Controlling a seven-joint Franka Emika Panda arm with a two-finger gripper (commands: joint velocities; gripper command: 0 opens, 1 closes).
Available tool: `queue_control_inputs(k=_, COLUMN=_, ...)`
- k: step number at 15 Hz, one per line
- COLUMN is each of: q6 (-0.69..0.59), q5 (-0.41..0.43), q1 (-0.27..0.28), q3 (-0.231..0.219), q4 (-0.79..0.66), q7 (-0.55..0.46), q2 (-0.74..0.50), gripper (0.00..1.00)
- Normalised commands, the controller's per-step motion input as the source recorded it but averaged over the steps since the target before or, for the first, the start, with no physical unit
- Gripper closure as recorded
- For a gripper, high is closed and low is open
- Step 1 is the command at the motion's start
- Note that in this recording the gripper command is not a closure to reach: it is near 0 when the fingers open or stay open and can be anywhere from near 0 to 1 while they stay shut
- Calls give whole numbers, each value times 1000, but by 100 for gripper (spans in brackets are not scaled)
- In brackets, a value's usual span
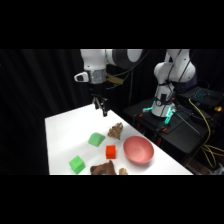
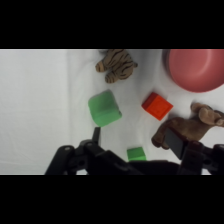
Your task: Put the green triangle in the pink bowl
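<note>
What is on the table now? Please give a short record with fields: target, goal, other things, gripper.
target: green triangle, lying on the white table, not held
goal: pink bowl, nothing in it
other things: red cube; light-green cube; striped toy tiger; brown plush toy
gripper: gripper above the table, apart from every block; fingers open
task state: not yet done

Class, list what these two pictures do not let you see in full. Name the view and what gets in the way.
- Pink bowl: wrist view, cut off by the top and right edges.
- Light-green cube: wrist view, lower part hidden behind the black linkage of the gripper.
- Brown plush toy: side view, cut off by the bottom edge.
</note>
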Motion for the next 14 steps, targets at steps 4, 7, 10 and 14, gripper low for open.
queue_control_inputs(k=4, q6=120, q5=16, q1=-38, q3=5, q4=49, q7=51, q2=88, gripper=0)
queue_control_inputs(k=7, q6=233, q5=135, q1=-66, q3=-11, q4=347, q7=0, q2=491, gripper=0)
queue_control_inputs(k=10, q6=99, q5=172, q1=-68, q3=3, q4=646, q7=-39, q2=756, gripper=0)
queue_control_inputs(k=14, q6=-180, q5=187, q1=-99, q3=29, q4=754, q7=-77, q2=693, gripper=0)
